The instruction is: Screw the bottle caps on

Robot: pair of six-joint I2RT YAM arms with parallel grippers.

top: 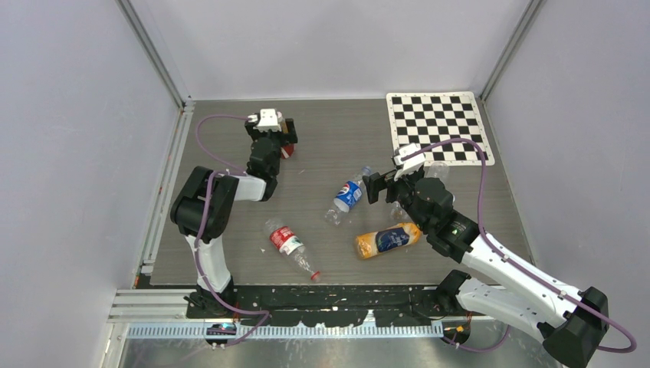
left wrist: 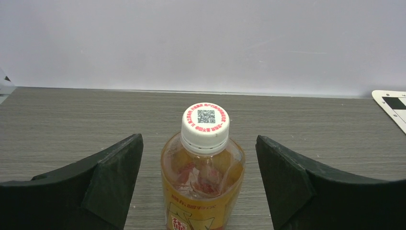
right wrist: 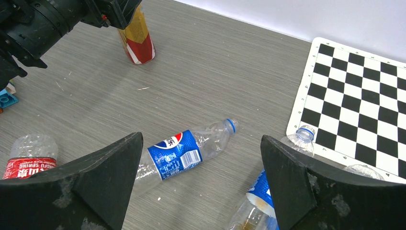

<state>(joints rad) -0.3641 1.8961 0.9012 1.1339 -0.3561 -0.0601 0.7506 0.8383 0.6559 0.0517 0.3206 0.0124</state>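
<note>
An upright yellow-labelled bottle with a white cap on its neck stands between the fingers of my left gripper, which is open and not touching it. From above, this gripper is at the back left over that bottle. My right gripper is open and empty above a lying Pepsi bottle; I cannot tell whether the blue at its neck is a cap. A red-labelled bottle lies near the front with a red cap.
A capless clear bottle lies at the edge of the checkerboard. A blue-labelled bottle lies under my right finger. Another shows from above, orange and blue. Grey walls enclose the table.
</note>
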